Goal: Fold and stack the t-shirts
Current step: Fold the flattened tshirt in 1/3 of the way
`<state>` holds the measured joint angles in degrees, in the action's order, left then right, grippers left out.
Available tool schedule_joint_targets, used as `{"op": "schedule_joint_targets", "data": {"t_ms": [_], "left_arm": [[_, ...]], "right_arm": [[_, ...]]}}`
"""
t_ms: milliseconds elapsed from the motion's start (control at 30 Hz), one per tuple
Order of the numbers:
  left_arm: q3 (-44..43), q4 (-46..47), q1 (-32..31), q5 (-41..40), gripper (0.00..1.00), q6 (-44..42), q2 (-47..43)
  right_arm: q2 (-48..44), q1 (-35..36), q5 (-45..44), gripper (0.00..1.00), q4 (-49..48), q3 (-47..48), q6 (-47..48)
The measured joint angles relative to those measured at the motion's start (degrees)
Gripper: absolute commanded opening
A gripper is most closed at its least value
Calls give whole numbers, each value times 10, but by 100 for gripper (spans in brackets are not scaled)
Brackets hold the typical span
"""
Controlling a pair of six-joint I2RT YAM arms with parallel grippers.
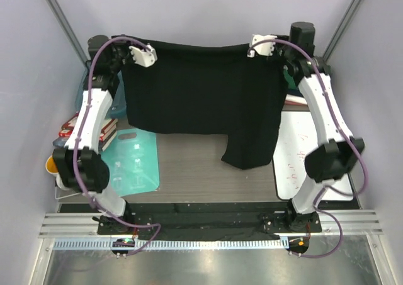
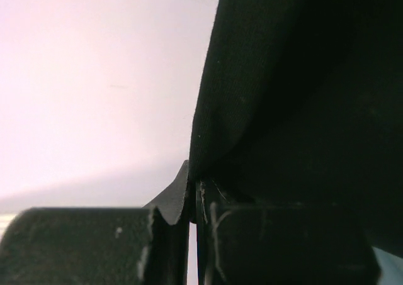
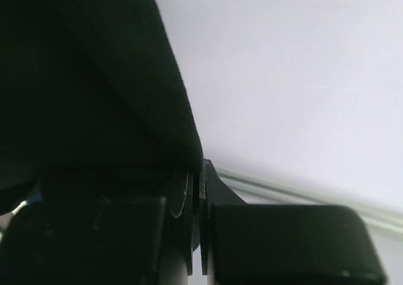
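A black t-shirt (image 1: 201, 90) hangs spread out in the air at the back of the table, with its plain dark side towards the top camera. One lower part of it droops further down at the right (image 1: 249, 150). My left gripper (image 1: 150, 53) is shut on the shirt's upper left corner, and my right gripper (image 1: 253, 47) is shut on its upper right corner. In the left wrist view the black cloth (image 2: 302, 96) rises from my closed left gripper (image 2: 194, 197). The right wrist view likewise has black cloth (image 3: 88, 77) pinched in my right gripper (image 3: 200, 178). No print shows.
A teal flat mat (image 1: 135, 162) lies on the table at the left. Beside the left arm is a low stack of reddish and white things (image 1: 94, 128). A white board (image 1: 302, 150) lies at the right under the right arm. Pale walls close in on three sides.
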<state>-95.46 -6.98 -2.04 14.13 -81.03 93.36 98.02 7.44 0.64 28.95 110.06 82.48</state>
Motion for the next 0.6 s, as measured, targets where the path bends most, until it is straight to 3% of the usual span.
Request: {"op": "schedule_joint_targets", "data": {"t_ms": [167,333,467,600], "left_arm": [[-73,26,2,-17,0,-37,146],[-303,44,0,-41,0,-33,301],[-378,111,-1,-47,0,-32,312],[-283,197,-2,-51,0,-19,221]], "right_arm": [[175,-9,-7,1,-20,127,-6],[275,-13,-4,1,-32,295,10],[250,-14,10,1,-71,330,27],[148,-15,21,1,-99,233,28]]}}
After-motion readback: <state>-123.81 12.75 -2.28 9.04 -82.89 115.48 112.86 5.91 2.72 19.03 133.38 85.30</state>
